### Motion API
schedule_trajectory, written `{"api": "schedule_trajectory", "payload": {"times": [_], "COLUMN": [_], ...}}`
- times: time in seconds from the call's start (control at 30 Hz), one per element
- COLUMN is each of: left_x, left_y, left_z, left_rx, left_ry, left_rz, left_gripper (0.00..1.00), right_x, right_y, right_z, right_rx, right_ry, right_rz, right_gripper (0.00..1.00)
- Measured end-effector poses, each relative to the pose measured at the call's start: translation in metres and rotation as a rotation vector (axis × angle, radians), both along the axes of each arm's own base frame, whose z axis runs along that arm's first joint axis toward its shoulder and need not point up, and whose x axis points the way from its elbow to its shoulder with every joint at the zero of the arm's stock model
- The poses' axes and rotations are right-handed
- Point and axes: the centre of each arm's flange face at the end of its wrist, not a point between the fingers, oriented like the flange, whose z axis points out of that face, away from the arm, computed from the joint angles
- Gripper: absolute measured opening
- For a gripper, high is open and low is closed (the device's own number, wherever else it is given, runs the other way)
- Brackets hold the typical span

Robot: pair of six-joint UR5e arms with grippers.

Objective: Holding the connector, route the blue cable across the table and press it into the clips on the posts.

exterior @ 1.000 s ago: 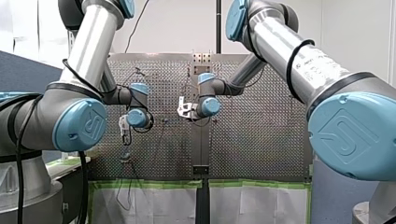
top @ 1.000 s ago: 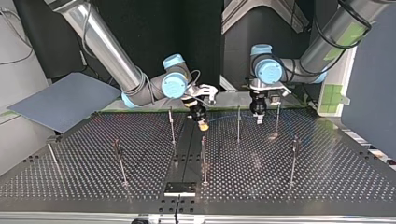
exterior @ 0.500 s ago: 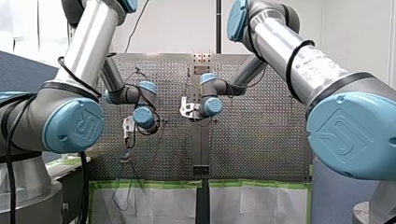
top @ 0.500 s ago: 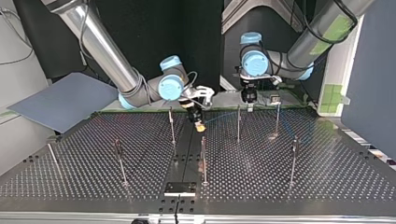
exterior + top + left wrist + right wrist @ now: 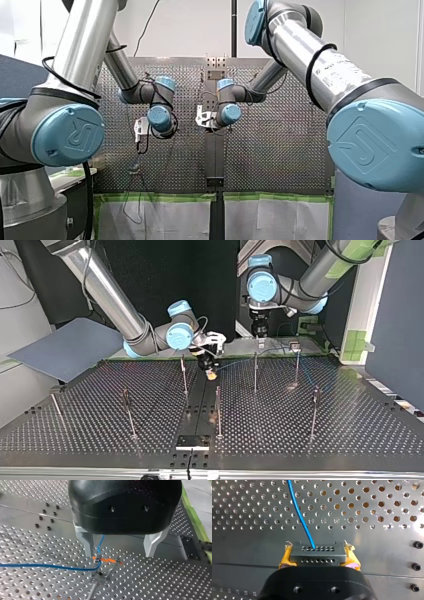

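A white wall [image 5: 380, 35] stands behind; a grey-blue board [image 5: 70, 347] lies alongside.

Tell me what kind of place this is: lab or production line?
Probably a robotics lab bench: perforated table with thin posts, my left arm and my right arm over it, blue cable strung across.

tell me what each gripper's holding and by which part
My right gripper clamps the connector by its two ends, between the yellow pads. My left gripper is open and holds nothing.
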Motion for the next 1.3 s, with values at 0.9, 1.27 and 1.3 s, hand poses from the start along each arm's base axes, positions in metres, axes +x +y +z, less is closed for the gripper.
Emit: {"api": "schedule_trajectory", "payload": {"times": [0.9,1.27,1.3], "left_x": [0.020,0.055,0.057], "left_y": [-0.064,-0.079,-0.079], "left_z": [-0.002,0.001,0.004], "left_rx": [-0.075,-0.094,-0.097], "left_ry": [-0.121,-0.132,-0.138], "left_rz": [-0.041,-0.061,-0.061], "left_gripper": [1.00,1.00,1.00], "right_x": [-0.013,-0.017,-0.017], "right_y": [-0.012,-0.017,-0.017], "right_z": [0.001,0.003,0.003], "right_rx": [0.010,0.010,0.010], "right_ry": [0.016,0.013,0.013], "right_rz": [-0.006,0.001,0.002], "right_gripper": [0.00,0.00,0.00]}}
